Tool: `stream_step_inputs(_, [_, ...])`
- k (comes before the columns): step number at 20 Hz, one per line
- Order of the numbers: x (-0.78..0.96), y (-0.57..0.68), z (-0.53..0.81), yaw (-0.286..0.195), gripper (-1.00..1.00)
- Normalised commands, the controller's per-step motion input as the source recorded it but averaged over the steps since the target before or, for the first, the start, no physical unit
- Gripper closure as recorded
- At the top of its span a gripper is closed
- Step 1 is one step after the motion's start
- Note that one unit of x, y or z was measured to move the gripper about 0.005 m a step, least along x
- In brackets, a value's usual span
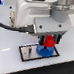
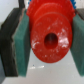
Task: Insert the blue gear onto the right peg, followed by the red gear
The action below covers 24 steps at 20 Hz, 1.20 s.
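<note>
The blue gear (image 1: 44, 51) lies flat on the grey, black-rimmed plate (image 1: 27, 52), toward the exterior view's right. Directly above it hangs the red gear (image 1: 48, 42), held between the fingers of my gripper (image 1: 48, 42). In the wrist view the red gear (image 2: 50, 36) fills the picture, its central hole facing the camera, with green pads (image 2: 21, 42) pressed against both sides. A thin dark pin (image 1: 30, 52) stands on the bare part of the plate at the exterior view's left. The right peg is hidden under the gears.
The plate rests on a white table (image 1: 7, 62). A black cable (image 1: 8, 26) runs from the exterior view's left to the arm's wrist. Blue-and-white shapes stand at the back.
</note>
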Motion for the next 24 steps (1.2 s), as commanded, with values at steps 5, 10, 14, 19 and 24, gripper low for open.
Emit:
stream_step_inputs(5, [0.21,-0.27,-0.09,0.0,1.0])
stream_step_inputs(10, [0.23,-0.19,-0.07,0.0,1.0])
stream_step_inputs(14, [0.16,-0.11,-0.28,0.0,1.0])
stream_step_inputs(19, [0.11,0.01,-0.26,0.0,-1.0])
stream_step_inputs(24, [0.05,0.17,0.47,0.0,-1.0])
